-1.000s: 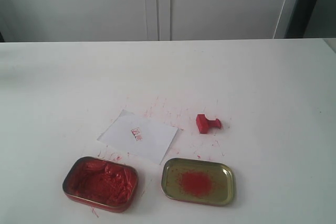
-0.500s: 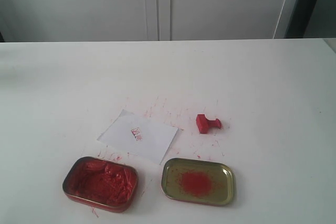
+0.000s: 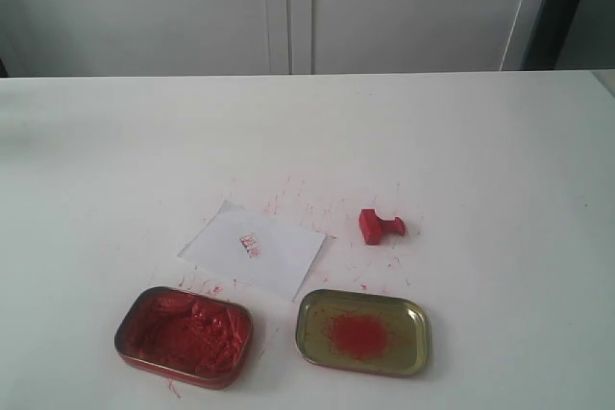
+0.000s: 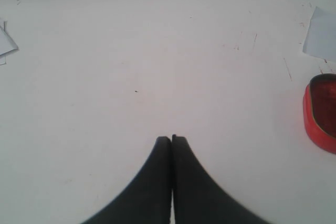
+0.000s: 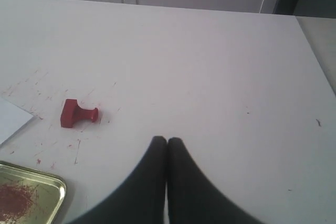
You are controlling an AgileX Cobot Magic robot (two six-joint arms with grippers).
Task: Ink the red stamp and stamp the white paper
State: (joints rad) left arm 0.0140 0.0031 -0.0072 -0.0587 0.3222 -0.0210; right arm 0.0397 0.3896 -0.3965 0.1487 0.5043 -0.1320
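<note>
Left fingers (image 4: 155, 182) pressed together, right fingers (image 5: 152, 182) likewise

We find the small thin white paper sheet (image 3: 252, 249) flat on the large white speckled tabletop (image 3: 480, 141), a little left of centre. Right of it and apart, the tiny red block stamp (image 3: 381, 226) lies on its side. Nearer us sit two tins, side by side and not touching. The red oblong metal tin (image 3: 159, 365) is before the sheet. The gold oblong metal tin (image 3: 315, 325) is before the stamp.
</note>
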